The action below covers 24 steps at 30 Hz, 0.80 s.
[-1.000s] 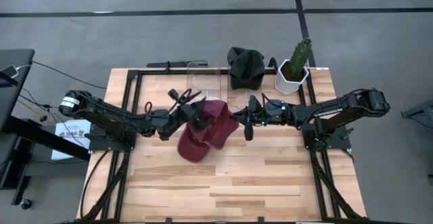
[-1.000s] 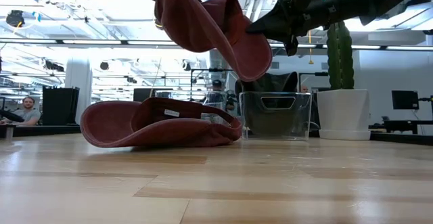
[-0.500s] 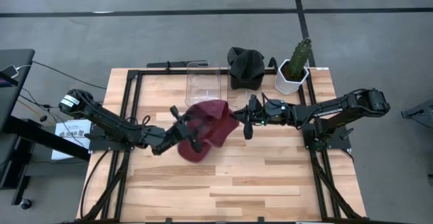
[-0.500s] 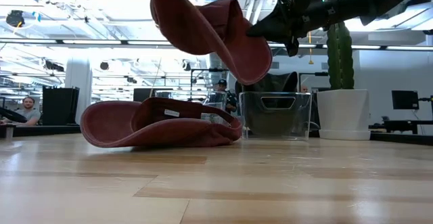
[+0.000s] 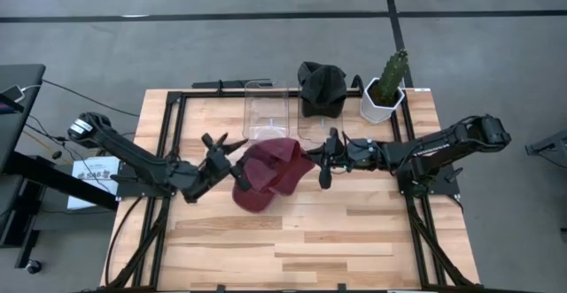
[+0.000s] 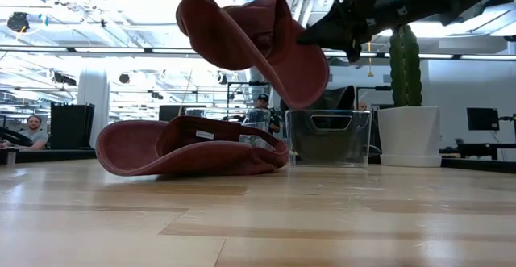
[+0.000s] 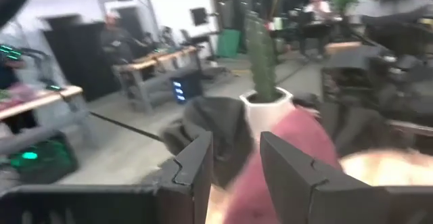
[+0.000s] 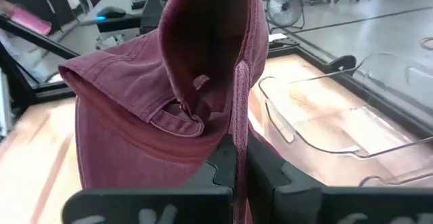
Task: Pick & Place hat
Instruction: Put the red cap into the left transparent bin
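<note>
Above table (image 5: 354, 231) — hat (image 5: 279, 162) in right hand (image 5: 321, 163)

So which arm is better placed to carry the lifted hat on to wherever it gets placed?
The right. The right gripper is shut on the brim of the raised maroon hat, which hangs above a second hat on the table. The left gripper is open, beside the hat and holding nothing.

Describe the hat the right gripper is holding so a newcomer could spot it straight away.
Start at the wooden table and find its middle, in front of the clear plastic bin. There the right gripper pinches a dark red hat by its edge, hanging in the air. A second red hat lies flat on the table below; the black hat sits at the back.
</note>
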Each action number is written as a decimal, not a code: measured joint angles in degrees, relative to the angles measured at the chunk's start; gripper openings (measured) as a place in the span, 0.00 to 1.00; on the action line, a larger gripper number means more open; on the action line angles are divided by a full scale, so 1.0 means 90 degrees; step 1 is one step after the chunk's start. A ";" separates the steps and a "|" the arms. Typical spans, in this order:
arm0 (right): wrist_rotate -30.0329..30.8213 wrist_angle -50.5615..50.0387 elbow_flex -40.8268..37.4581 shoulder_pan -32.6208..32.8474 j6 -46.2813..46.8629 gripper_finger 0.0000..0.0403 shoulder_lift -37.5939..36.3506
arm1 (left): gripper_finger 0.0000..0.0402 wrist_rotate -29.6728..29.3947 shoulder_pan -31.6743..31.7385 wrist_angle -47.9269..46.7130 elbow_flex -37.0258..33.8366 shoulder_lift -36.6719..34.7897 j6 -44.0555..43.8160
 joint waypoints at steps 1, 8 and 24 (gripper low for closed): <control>0.0074 -0.0017 0.0000 0.0073 -0.0041 0.01 0.0000 | 0.30 0.0110 -0.0071 -0.0321 0.0000 -0.0074 -0.0286; 0.0470 -0.0038 0.0000 0.0539 -0.0177 0.01 0.0000 | 0.30 0.3390 -0.0113 -0.2680 -0.0002 -0.0703 -0.2812; 0.2377 -0.0458 0.0001 0.1750 -0.0507 0.01 0.0000 | 0.30 0.3884 0.0882 -0.3601 -0.0005 -0.0726 -0.3664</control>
